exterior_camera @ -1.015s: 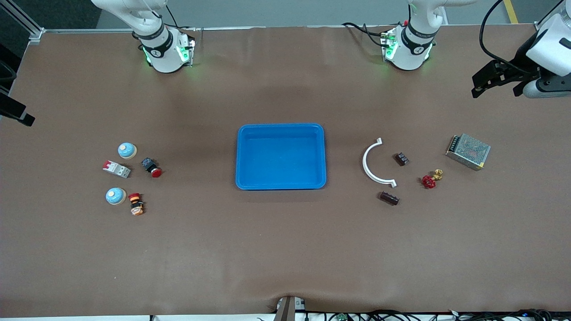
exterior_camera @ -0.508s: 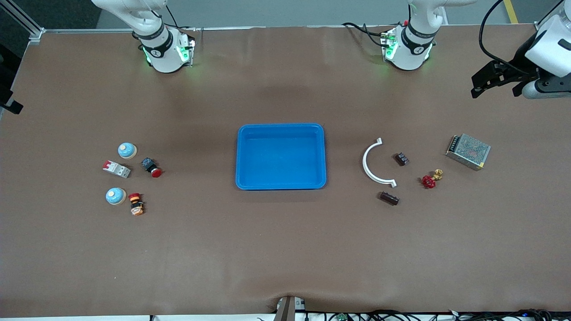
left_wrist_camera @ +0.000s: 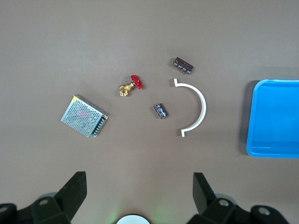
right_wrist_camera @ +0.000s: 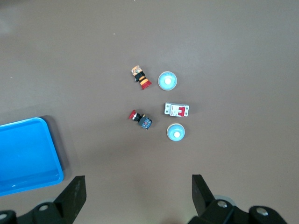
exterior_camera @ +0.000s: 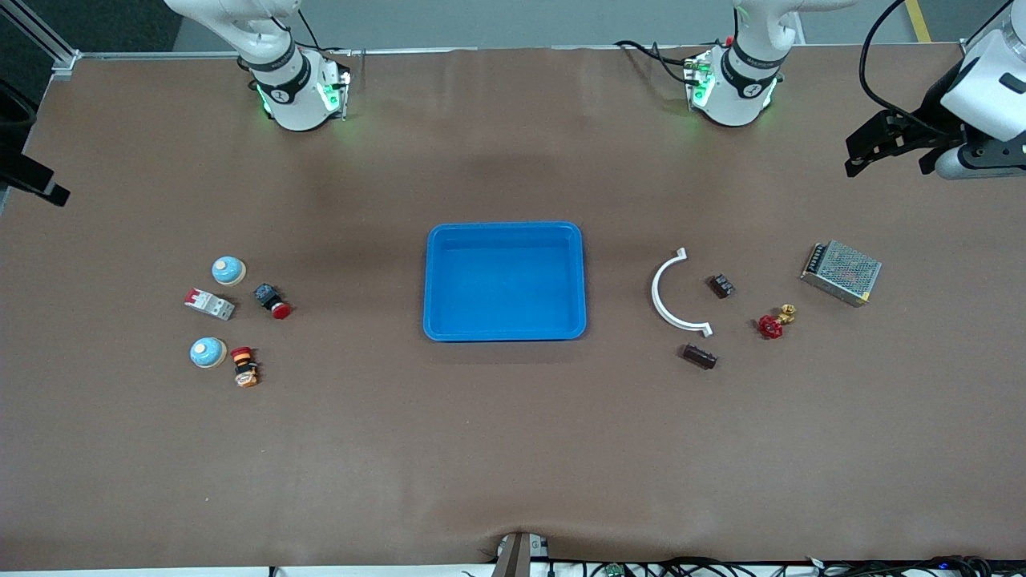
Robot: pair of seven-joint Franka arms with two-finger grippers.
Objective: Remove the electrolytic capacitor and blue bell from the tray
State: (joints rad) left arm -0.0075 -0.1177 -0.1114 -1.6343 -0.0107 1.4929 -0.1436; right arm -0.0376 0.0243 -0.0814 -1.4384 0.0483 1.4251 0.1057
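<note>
Brown covering is spread over the whole worktop (exterior_camera: 497, 449), with both arm bases mounted along its edge farthest from the front camera. Toward the right arm's end a cluster is laid out: one bell (exterior_camera: 228, 270) farthest from the camera, a breaker (exterior_camera: 209, 304) and a red button (exterior_camera: 272, 300) beside each other just nearer, then a second bell (exterior_camera: 208, 352) beside an orange switch (exterior_camera: 244, 366). At the middle a blue tray (exterior_camera: 505, 232) is seen with nothing in it. Toward the left arm's end a white arc (exterior_camera: 669, 292) is followed by a capacitor (exterior_camera: 721, 285), a second capacitor (exterior_camera: 698, 356) nearer the camera, a red valve (exterior_camera: 773, 323) and a mesh box (exterior_camera: 841, 272). The right gripper (right_wrist_camera: 135, 198) is held high over the bell cluster, its fingers (right_wrist_camera: 74, 193) spread apart around nothing. The left gripper (left_wrist_camera: 138, 193) is held high over the capacitor group, fingers (left_wrist_camera: 74, 189) likewise spread wide and gripping nothing.
</note>
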